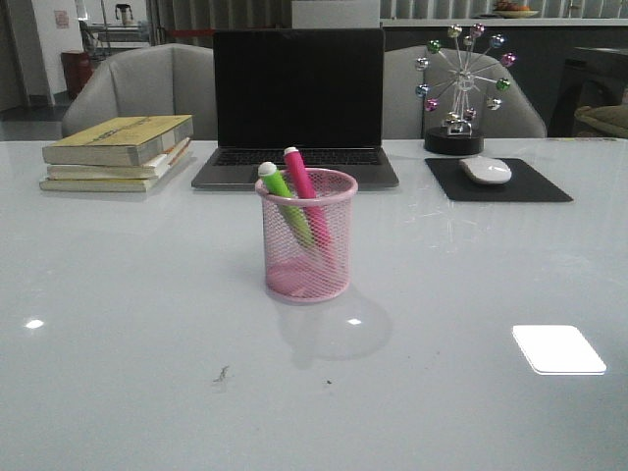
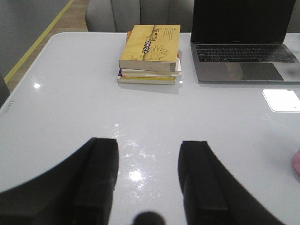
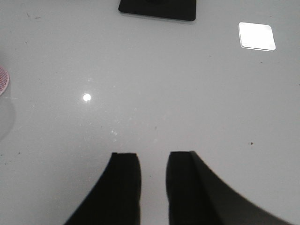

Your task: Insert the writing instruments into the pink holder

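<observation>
Already both markers sat in the holder [image 1: 306,257], mid-table, in front of the laptop [image 1: 298,98]: green marker [image 1: 285,201] leaning left, pink marker [image 1: 305,186] just beside it, caps poking above the rim. L gripper [image 2: 149,180] hung over bare table w/ fingers apart, nothing between; books [image 2: 151,54] & laptop beyond it. R gripper [image 3: 153,185] also over bare table, fingers apart w/ a narrower gap, empty. Holder's edge showed at the side of the R wrist view. Mouse [image 1: 486,170] on pad [image 1: 498,181], far right.
</observation>
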Available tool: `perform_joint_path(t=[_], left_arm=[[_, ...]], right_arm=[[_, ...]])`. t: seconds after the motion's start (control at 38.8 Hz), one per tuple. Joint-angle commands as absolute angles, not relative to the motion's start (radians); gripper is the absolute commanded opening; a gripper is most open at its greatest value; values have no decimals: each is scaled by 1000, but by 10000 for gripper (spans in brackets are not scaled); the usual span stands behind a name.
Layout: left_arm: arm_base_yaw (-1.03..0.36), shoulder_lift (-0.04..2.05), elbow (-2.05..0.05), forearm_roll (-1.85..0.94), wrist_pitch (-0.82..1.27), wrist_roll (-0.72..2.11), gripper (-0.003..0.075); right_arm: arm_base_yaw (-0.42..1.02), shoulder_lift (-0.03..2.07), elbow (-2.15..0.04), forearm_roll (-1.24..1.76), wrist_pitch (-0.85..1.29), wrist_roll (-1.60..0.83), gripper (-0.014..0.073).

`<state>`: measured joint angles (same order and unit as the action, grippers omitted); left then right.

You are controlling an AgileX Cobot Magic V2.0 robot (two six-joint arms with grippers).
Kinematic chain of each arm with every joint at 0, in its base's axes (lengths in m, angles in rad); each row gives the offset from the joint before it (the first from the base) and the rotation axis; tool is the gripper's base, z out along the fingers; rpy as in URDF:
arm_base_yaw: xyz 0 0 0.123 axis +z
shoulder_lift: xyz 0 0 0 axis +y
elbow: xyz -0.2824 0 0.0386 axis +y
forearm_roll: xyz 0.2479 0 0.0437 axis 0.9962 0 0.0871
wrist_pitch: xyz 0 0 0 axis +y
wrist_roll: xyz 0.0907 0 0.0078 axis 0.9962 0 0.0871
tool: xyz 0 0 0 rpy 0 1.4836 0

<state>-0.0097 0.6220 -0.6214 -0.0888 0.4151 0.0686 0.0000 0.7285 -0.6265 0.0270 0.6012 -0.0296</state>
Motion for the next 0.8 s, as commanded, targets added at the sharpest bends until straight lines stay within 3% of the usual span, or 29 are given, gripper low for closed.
perform_joint_path(t=[0.0,0.23,0.77], left_arm=[[-9,625,-650,-92,326,68,362],[-9,625,-650,-92,326,68,362],[-9,625,-650,-92,326,68,362]], right_arm=[[-5,724,-654,21,532,-39,171],[-5,724,-654,21,532,-39,31],[-5,724,-654,30,534,-37,24]])
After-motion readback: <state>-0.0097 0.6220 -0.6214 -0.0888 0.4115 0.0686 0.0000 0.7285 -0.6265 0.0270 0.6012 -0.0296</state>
